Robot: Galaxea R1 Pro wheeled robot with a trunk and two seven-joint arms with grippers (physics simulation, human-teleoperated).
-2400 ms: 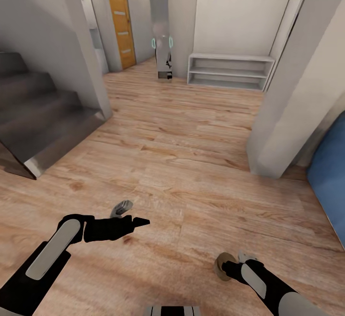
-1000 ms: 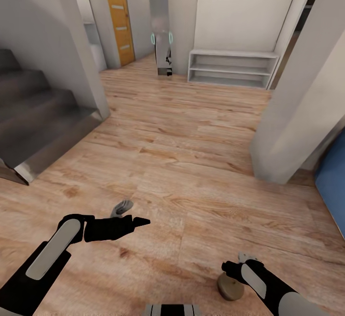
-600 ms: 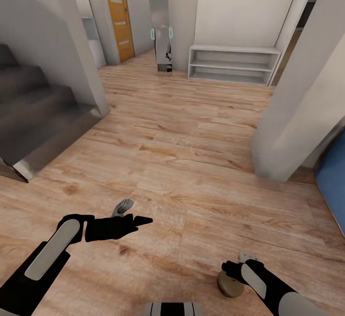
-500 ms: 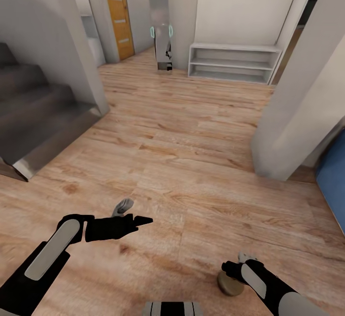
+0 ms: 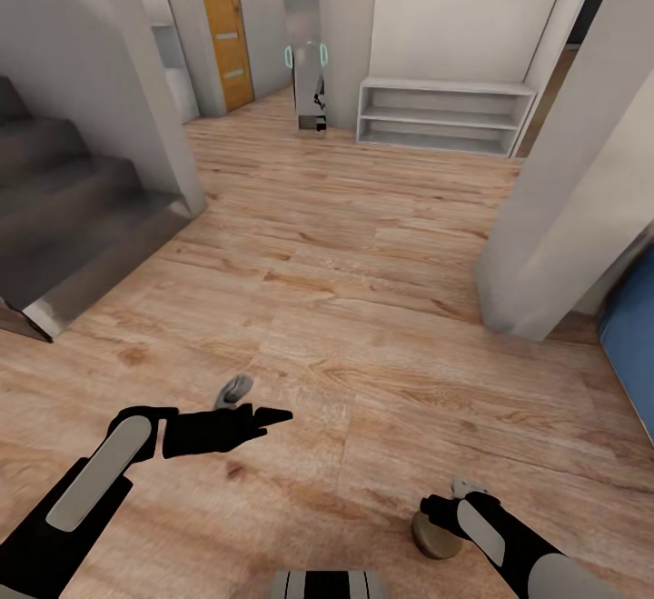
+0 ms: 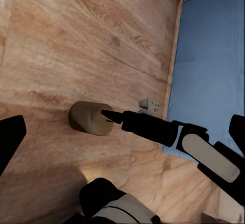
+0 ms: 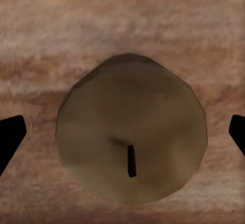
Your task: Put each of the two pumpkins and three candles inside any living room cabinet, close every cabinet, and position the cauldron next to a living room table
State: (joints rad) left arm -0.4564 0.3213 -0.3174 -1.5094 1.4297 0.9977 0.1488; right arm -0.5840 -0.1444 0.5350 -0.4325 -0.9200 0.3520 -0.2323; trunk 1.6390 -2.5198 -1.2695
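One candle (image 5: 432,535), a short tan-brown cylinder with a dark wick, stands upright on the wooden floor at the lower right of the head view. My right gripper (image 5: 447,499) hovers just above it, open; in the right wrist view the candle (image 7: 132,96) sits centred between the widely spread fingertips (image 7: 10,134), untouched. The left wrist view shows the candle (image 6: 89,118) with one black finger of the right gripper pointing at its rim. My left gripper (image 5: 263,402) is open and empty, held over bare floor. The pumpkins, cabinet, cauldron and table are out of view.
Grey stairs (image 5: 64,217) rise at the left. A white pillar (image 5: 563,217) stands at the right with a blue object (image 5: 631,335) beyond it. Ahead are a low white shelf (image 5: 445,117), a tall mirror (image 5: 304,44) and an orange door (image 5: 222,26).
The candle was tilted in my right gripper 2.4 s ago; the gripper let go and it now stands on the floor. The camera has crept forward slightly. Both arms have barely moved.
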